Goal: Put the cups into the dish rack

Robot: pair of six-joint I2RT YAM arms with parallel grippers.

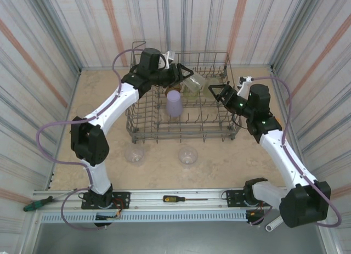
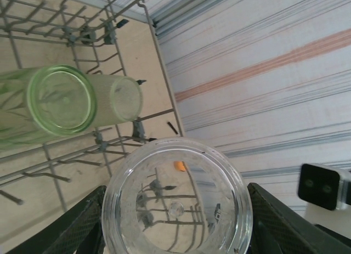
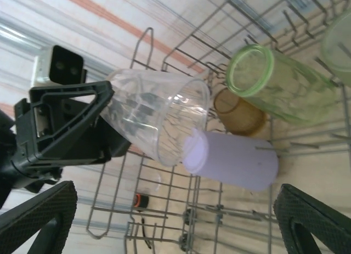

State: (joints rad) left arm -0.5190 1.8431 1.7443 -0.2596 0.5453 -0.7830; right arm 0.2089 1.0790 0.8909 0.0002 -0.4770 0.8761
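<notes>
Left claw [image 2: 175, 226]: gripped a clear cup [image 3: 156, 117] near its base, mouth pointing away, over the rack's [image 1: 142, 130] far end, probably for setting onto tines.
Right claw [image 1: 218, 93]: jaws wide apart, empty, beside the rack's right wall.
Racked: lavender cup [image 1: 174, 103], green cup [image 3: 279, 84], amber cup [image 3: 238, 108].
Tabletop [image 1: 230, 161]: two cups [image 1: 134, 154] not yet loaded.
</notes>
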